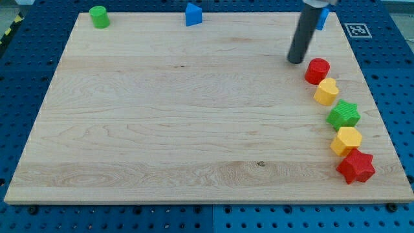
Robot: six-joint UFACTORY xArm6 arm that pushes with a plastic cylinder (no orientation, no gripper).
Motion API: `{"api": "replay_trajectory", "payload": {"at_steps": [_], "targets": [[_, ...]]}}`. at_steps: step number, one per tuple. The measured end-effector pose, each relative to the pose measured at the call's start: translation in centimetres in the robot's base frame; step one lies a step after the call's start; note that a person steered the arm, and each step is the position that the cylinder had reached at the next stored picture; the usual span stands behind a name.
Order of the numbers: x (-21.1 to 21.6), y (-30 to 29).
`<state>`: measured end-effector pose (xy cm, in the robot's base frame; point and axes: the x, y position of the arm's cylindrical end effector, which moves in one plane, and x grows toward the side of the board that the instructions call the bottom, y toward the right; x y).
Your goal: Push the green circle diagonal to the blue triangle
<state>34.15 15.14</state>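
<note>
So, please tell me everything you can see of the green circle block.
The green circle is a short, upright cylinder in plain bright green, apparently of smooth plastic. It stands alone on the wooden board, in the corner at the view's top left, close to the edges. Nothing touches it. The blue triangle lies well to its right, and my tip is farther right still.

The wooden table [162, 116] carries a green circle [99, 17] at the frame's upper left and a blue triangle [193, 14] at top centre. Down the right edge run a red circle [317, 70], yellow block [326, 92], green star [343, 114], another yellow block [346, 140] and a red star [355, 167].
</note>
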Motion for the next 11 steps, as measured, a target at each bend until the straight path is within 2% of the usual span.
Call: {"api": "replay_trajectory", "payload": {"at_steps": [2,3,4,5,7,8,9,11], "targets": [[0.0,-24.3],[-2.1,-37.1],[-7.1,-45.6],[-7.6,-45.6],[-14.0,-45.6],[-14.0,-45.5],[-14.0,-42.9],[-13.3,-35.4]]}}
